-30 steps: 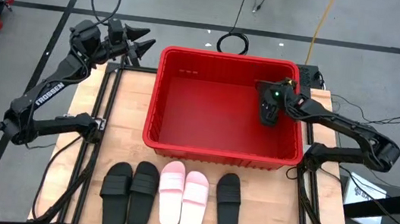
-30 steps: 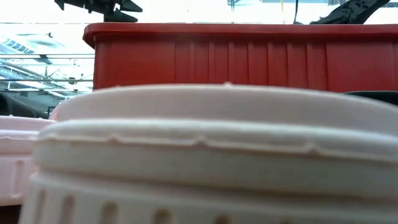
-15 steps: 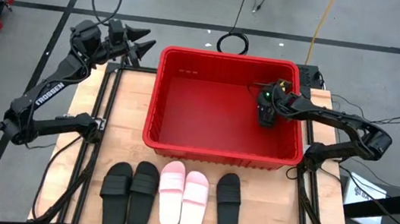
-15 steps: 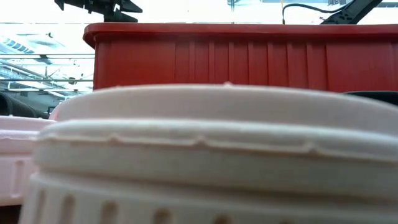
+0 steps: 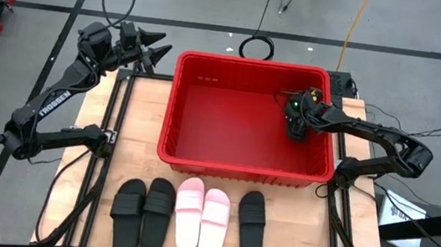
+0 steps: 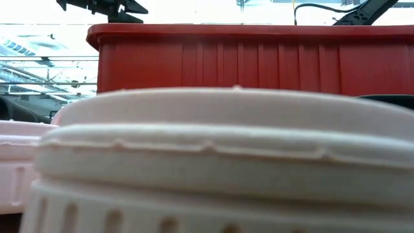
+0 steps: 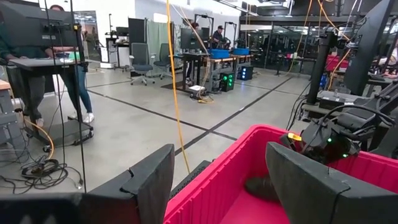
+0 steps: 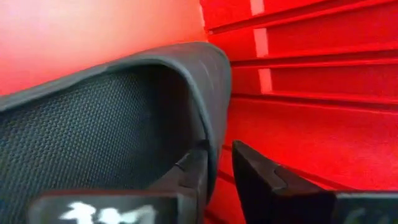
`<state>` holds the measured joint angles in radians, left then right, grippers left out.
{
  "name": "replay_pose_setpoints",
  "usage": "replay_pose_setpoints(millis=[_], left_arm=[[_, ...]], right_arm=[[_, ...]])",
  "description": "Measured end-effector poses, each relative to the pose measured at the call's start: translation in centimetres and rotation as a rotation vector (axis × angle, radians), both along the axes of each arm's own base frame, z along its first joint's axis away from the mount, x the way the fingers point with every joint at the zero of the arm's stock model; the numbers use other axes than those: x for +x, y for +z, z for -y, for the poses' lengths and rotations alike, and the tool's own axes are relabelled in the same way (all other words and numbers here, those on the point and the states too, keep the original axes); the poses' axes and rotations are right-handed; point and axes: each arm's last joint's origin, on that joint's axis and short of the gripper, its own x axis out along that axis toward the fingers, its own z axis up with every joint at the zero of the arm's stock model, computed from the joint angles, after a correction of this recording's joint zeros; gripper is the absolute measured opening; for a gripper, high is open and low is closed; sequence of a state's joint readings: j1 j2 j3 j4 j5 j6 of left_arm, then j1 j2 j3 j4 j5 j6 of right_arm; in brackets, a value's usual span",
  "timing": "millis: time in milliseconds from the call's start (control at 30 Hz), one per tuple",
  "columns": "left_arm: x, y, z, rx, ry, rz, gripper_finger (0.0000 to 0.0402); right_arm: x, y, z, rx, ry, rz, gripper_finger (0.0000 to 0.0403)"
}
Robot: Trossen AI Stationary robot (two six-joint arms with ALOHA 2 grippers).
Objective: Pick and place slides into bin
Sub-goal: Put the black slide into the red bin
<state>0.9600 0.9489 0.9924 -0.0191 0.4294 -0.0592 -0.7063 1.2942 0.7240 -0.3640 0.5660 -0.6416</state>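
The wooden table (image 5: 132, 121) carries the big red bin (image 5: 244, 170) at its far half, ribbed walls showing broad across the low view (image 6: 259, 61). Along the table's near edge sits a row of five slides: two black ones (image 5: 128, 205) (image 5: 158, 210) side by side on the left, two pale pink ones (image 5: 188, 212) (image 5: 215, 224) touching in the middle, and one more black slide (image 5: 251, 224) just beside them on the right. In the low view the pink slide (image 6: 213, 162) fills nearly everything up close.

The left arm (image 5: 54, 103) waits off the table's far-left corner, its left claw (image 5: 155, 50) raised beside the bin's corner, fingers (image 7: 149, 180) spread wide and holding nothing.

The right arm (image 5: 378, 143) reaches over the bin's right wall, and the right claw (image 5: 296, 126) is down inside the bin near its far-right corner. There's the sixth slide, black (image 5: 294, 129), right under it against the bin's floor. From the right wrist view the slide's strap edge (image 8: 186, 93) sits in the narrow gap between the fingers (image 8: 273, 180), which stand only slightly parted around it; whether they truly pinch it or have let go, I cannot tell.
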Motion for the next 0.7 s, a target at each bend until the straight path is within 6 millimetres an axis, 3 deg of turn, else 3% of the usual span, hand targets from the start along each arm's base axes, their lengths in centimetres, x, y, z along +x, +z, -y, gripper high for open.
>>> replay_pose_setpoints(millis=[400,700], left_arm=[[0.0,0.0,0.0,0.0,-0.006,0.002,0.0255],[0.0,0.0,0.1,0.001,-0.019,0.002,0.0255]], right_arm=[[-0.2,0.8,-0.4,0.093,-0.019,0.029,0.0167],[-1.0,2.5,-1.3,0.117,-0.013,0.1,0.0189]])
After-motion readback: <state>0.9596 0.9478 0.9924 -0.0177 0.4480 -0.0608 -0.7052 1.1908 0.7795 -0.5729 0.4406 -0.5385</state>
